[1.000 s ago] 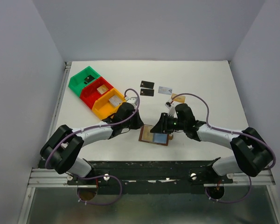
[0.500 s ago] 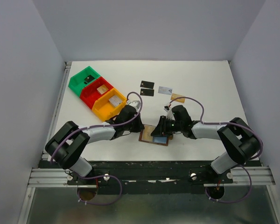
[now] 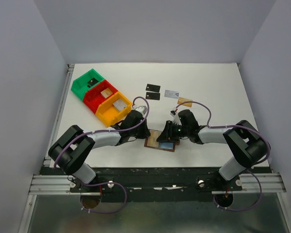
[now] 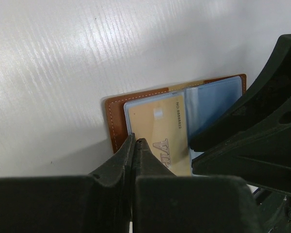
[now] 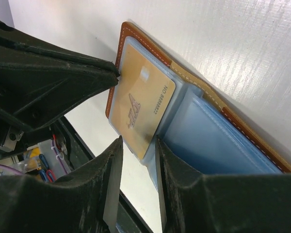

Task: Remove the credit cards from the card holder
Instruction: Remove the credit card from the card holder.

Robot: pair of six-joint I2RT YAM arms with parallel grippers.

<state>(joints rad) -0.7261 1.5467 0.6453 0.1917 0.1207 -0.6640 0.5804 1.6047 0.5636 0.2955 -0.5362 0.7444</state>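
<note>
The left claw (image 4: pixel 136 144), its fingers pressed together, bears its tip on the open card holder (image 4: pixel 114 121) lying on the surface (image 4: pixel 63 73). Just ahead of that tip a tan-gold card (image 4: pixel 157 126) sits in its pocket. The left claw should pin the leather down while the right claw (image 5: pixel 138 150), fingers apart astride the card's near end, draws the card straight out. The card reads "NO", then mostly eights. Its logo is unclear.

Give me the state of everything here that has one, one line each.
Wallet: open, flat on the table.
Gold card: in the wallet's pocket.
Four loose cards: out, flat on the table.
Left pincer: shut, tip at the wallet's edge.
Right pincer: open, over the gold card's end.
</note>
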